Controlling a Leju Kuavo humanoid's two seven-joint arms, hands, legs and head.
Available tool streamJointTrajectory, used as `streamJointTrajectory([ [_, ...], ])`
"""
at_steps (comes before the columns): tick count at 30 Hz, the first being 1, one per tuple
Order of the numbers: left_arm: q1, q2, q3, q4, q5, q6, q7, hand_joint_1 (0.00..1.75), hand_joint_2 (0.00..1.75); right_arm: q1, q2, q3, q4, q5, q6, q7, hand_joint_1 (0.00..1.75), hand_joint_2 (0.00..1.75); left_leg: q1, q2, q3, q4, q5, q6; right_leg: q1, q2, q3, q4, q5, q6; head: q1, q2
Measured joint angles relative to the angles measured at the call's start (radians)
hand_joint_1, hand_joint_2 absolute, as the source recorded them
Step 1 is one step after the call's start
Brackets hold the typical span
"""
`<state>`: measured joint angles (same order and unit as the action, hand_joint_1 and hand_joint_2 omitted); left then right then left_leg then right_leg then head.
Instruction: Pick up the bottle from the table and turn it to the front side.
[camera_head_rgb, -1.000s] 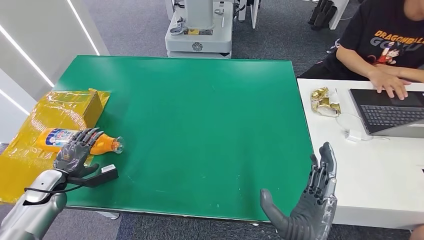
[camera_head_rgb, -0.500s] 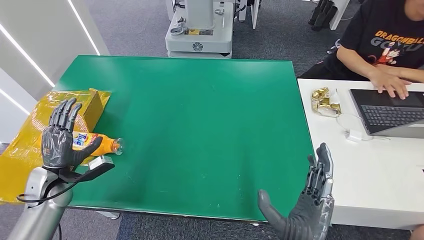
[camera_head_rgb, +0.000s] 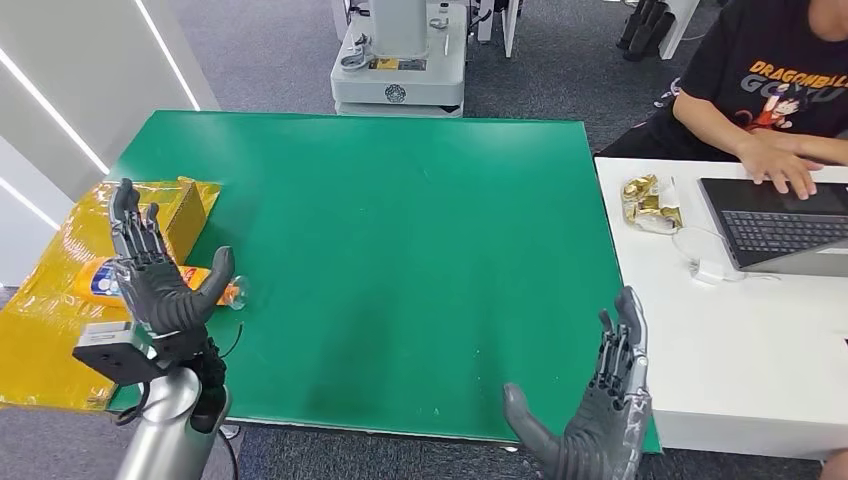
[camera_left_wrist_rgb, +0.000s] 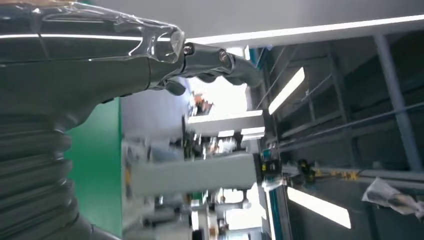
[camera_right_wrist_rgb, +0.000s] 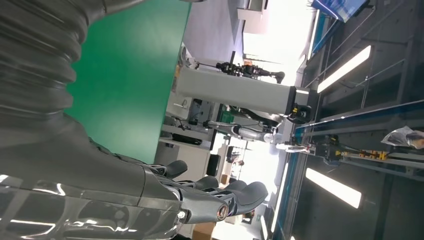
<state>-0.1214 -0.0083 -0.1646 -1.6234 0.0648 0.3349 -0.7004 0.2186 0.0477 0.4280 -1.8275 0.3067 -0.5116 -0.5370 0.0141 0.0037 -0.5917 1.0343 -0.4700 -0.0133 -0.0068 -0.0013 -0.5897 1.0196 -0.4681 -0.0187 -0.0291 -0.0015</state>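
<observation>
Bottle (camera_head_rgb: 205, 285): one, orange with a blue-and-white label, lying on its side at the left edge of the green table (camera_head_rgb: 400, 230), cap end pointing toward the table middle. Body partly over the yellow plastic sheet (camera_head_rgb: 50, 300), and my left hand (camera_head_rgb: 155, 280) covers its middle part from the head view.

One green table, biggest thing here. One white desk (camera_head_rgb: 760, 350) butts against its right side. One grey machine base (camera_head_rgb: 398, 60) stands on the floor past the far edge. One person (camera_head_rgb: 770, 90) sits at the white desk, hands on one laptop (camera_head_rgb: 780, 225). One yellow sheet drapes off the table's left side, one cardboard box (camera_head_rgb: 185, 215) on it, just behind the bottle. One crumpled gold wrapper (camera_head_rgb: 650, 203) on the white desk near the table, one small white adapter (camera_head_rgb: 712, 270) with a thin cable by the laptop.

Two hands, both mine. Left hand is upright over the bottle, palm toward the table middle, fingers spread and pointing up, thumb out to the side, holding nothing; can't tell if the palm touches the bottle. Right hand (camera_head_rgb: 595, 420) is at the near right corner of the table, well apart from the bottle, fingers extended and apart, thumb out, holding nothing. Right wrist view shows the fingers (camera_right_wrist_rgb: 220, 195) loosely extended, nothing in them.

In the way: my own left hand blocks the bottle's label; the box stands close behind it.
</observation>
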Motion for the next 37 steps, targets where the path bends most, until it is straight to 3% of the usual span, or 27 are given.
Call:
streamJointTrajectory([
  [9,0.031,-0.159,-0.112,-0.102,0.032,-0.052,0.000,0.00,1.75,-0.009,-0.006,0.007,0.016,-0.029,-0.023,0.014,0.00,1.75,0.000,0.000,0.000,0.000,0.000,0.001,0.000,0.000,0.000,0.000,0.000,0.000,0.000,0.000],
  [16,0.100,-0.231,-0.147,-0.128,0.073,-0.122,0.000,0.00,1.75,-0.008,-0.014,0.013,0.016,-0.058,-0.046,0.031,0.00,1.75,0.000,0.000,0.000,0.000,-0.001,0.002,0.000,0.000,0.000,0.000,0.000,0.001,0.000,0.000],
  [24,0.178,-0.243,-0.142,-0.171,0.029,-0.099,0.000,0.00,1.75,-0.006,-0.044,0.020,0.033,-0.088,-0.057,-0.006,0.00,1.75,0.000,0.000,0.000,0.000,-0.001,0.002,0.000,0.000,0.000,0.000,-0.001,0.001,0.000,0.000],
  [29,0.196,-0.245,-0.135,-0.196,0.008,-0.099,0.000,0.00,1.75,-0.011,-0.058,0.030,0.048,-0.006,-0.098,0.011,0.00,1.75,0.000,0.000,0.000,0.000,-0.001,0.002,0.000,-0.001,0.001,0.000,-0.001,0.001,0.000,0.000],
  [37,0.206,-0.246,-0.132,-0.226,-0.007,-0.074,0.000,0.00,1.75,-0.013,-0.076,0.031,0.059,-0.008,-0.111,0.017,0.00,1.75,0.000,0.000,0.000,0.000,-0.001,0.002,0.000,-0.001,0.001,0.000,-0.001,0.001,0.000,0.000],
])
